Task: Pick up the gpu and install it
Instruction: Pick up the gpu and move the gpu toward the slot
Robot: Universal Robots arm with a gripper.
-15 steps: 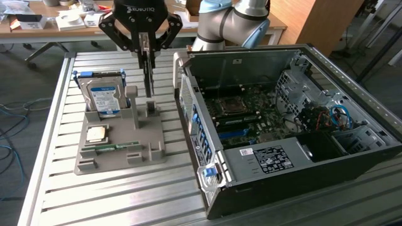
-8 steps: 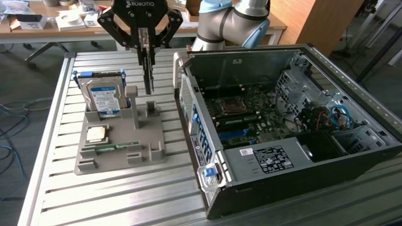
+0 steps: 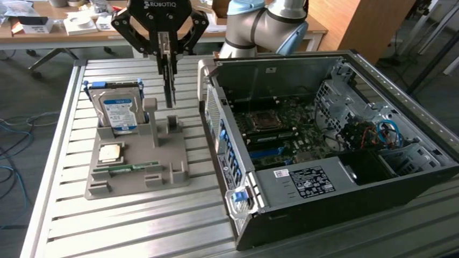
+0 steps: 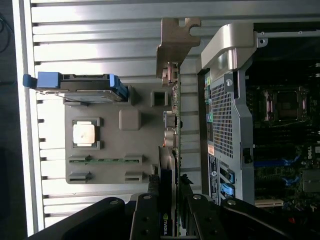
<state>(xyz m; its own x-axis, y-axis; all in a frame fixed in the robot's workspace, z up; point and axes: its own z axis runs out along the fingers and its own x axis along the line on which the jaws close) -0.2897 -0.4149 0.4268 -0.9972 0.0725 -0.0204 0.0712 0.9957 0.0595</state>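
Observation:
My gripper (image 3: 166, 56) is shut on the gpu (image 3: 169, 86), a thin dark card hanging edge-on below the fingers. It hangs just above the grey holder (image 3: 136, 172), at the holder's right edge, left of the open computer case (image 3: 323, 140). In the wrist view the gpu (image 4: 172, 125) runs as a narrow strip out from between the fingers of the gripper (image 4: 169, 212). Its pale metal bracket (image 4: 175, 45) is at the far end. The card sits between the holder (image 4: 115, 145) and the case wall (image 4: 227, 115).
The holder also carries an upright silver hard drive (image 3: 118, 113) with blue rails, a processor chip (image 3: 109, 153) and a green memory stick (image 3: 133, 167). The motherboard (image 3: 280, 131) lies exposed inside the case. All of this rests on a slatted metal table (image 3: 129, 226).

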